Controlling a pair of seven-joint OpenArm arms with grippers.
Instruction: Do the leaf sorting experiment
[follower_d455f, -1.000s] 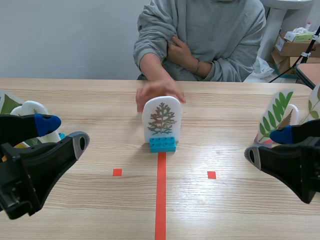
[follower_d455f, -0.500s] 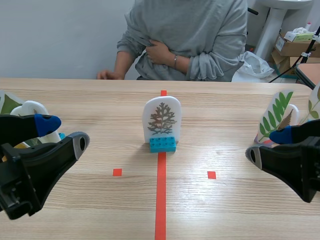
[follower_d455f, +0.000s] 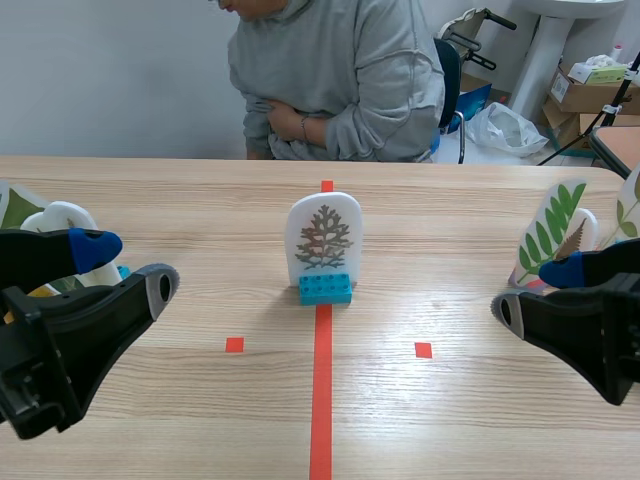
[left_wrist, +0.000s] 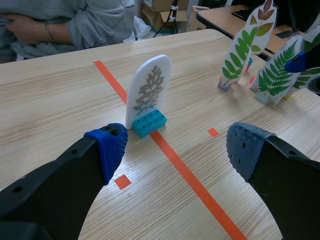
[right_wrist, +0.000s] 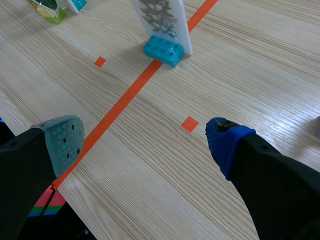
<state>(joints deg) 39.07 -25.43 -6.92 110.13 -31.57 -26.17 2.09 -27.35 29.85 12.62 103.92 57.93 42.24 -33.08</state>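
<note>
One tabletop, pale wood, with an orange-red centre line. One person seated across it, arms now folded against the body; the hand that was at the card a second ago is withdrawn. One left end effector, low, fingers partly open, empty, unmoved. One right end effector, fingers wide apart, empty, unmoved. One leaf card, white, upright on the centre line between the arms, unchanged. Its base, one blue brick.
</note>
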